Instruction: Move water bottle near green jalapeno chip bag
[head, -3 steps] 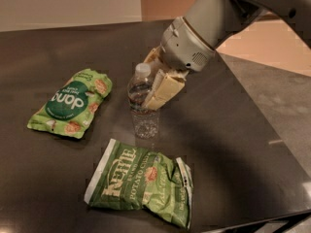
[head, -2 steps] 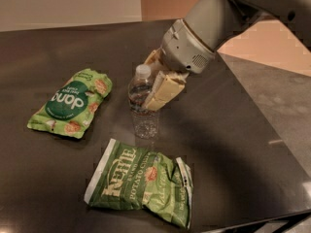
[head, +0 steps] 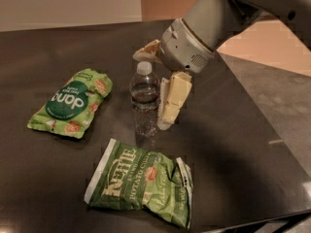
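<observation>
Camera view tells you the claw [head: 154, 87] has let go, jaws spread; the water bottle [head: 144, 106] stands free and upright just left of it; the green jalapeno chip bag [head: 141, 186] lies just below; placement looks finished.

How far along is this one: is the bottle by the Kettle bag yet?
Looks done: the water bottle stands upright close behind the green jalapeno chip bag. In hand: the tool sits right beside the bottle. Left, probably: pulling the tool clear.
</observation>
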### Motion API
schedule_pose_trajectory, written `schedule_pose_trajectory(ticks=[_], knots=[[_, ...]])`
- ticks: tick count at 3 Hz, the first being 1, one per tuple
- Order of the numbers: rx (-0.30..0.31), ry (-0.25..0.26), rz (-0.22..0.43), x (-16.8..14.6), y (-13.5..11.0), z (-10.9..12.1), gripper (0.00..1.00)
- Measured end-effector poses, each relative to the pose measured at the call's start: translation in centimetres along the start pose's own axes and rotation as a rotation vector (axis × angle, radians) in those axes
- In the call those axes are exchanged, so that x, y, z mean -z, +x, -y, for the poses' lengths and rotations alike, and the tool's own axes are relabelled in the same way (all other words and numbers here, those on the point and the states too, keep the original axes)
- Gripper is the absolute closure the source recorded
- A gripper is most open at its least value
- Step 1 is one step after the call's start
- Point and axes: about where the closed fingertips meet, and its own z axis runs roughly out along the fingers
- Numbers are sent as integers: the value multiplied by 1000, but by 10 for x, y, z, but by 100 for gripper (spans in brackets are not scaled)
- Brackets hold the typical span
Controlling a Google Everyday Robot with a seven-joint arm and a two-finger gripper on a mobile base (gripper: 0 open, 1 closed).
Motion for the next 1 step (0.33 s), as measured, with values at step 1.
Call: schedule_pose_trajectory(ticks=[1], knots=[[0,0,0,0,0,0,0]])
